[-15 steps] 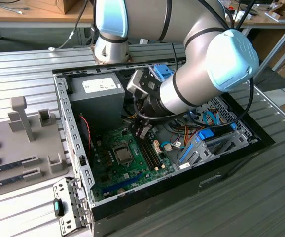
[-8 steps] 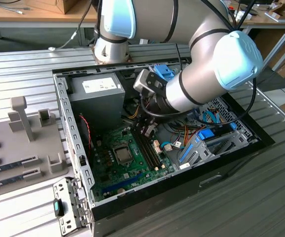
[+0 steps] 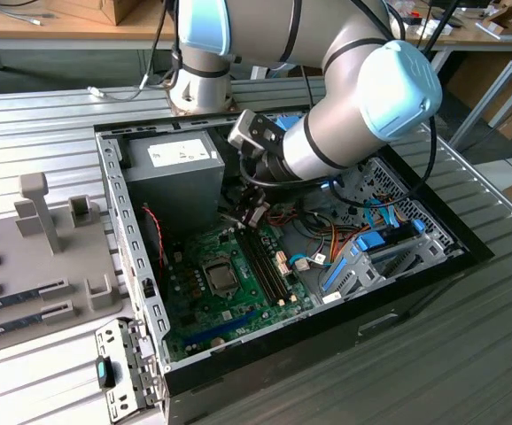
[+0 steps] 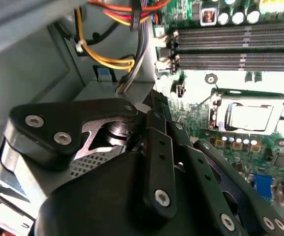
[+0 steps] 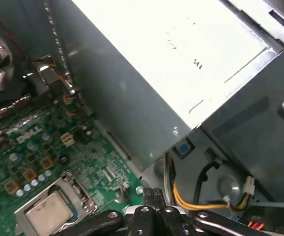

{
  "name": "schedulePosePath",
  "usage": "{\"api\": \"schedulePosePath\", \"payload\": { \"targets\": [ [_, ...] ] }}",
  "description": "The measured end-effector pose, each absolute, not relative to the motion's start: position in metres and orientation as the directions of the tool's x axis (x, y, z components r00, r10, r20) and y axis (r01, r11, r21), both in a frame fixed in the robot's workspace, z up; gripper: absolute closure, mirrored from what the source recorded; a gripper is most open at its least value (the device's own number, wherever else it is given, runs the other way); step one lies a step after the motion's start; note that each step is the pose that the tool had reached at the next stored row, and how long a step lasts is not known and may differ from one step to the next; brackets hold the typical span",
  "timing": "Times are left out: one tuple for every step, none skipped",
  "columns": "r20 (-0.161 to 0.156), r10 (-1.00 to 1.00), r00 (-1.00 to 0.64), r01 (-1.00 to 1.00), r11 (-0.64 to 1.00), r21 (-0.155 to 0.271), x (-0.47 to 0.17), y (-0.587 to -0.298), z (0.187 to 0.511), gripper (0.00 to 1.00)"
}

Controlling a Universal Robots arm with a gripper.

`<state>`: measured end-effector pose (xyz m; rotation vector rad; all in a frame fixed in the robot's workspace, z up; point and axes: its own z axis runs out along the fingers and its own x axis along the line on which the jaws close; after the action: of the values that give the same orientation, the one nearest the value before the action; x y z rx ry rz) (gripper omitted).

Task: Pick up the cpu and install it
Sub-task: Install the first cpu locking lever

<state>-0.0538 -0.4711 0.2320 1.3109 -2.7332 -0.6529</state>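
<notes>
Exterior view: hand [image 3: 254,212] low inside the open case [image 3: 132,257], just beside the power supply [image 3: 174,168]; cpu [image 3: 221,279] flat in its socket on the motherboard [image 3: 238,305], nearer and leftward. Seemingly seated already; release or check stage. Second wrist view: cpu [image 4: 250,117] square, no long axis, metal face up. First wrist view: fingers [image 5: 154,196] pressed together, holding nothing; cpu [image 5: 47,212] apart.
</notes>
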Motion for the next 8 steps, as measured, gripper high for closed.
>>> {"api": "schedulePosePath", "payload": {
  "targets": [
    [-0.141, -0.754, -0.641, -0.737, 0.554, 0.388, -0.056, -0.471, 0.232, 0.89],
    [-0.141, -0.755, -0.640, -0.738, 0.553, 0.387, -0.057, -0.471, 0.232, 0.89],
    [-0.140, -0.757, -0.639, -0.739, 0.552, 0.387, -0.060, -0.471, 0.231, 0.89],
    [-0.139, -0.758, -0.637, -0.740, 0.551, 0.386, -0.063, -0.471, 0.231, 0.89],
    [-0.139, -0.760, -0.635, -0.741, 0.550, 0.386, -0.064, -0.471, 0.231, 0.89],
    [-0.139, -0.761, -0.634, -0.742, 0.548, 0.386, -0.066, -0.471, 0.231, 0.89],
    [-0.138, -0.762, -0.632, -0.743, 0.547, 0.386, -0.069, -0.471, 0.231, 0.89],
    [-0.138, -0.763, -0.631, -0.744, 0.546, 0.386, -0.071, -0.471, 0.230, 0.89]
  ]
}}
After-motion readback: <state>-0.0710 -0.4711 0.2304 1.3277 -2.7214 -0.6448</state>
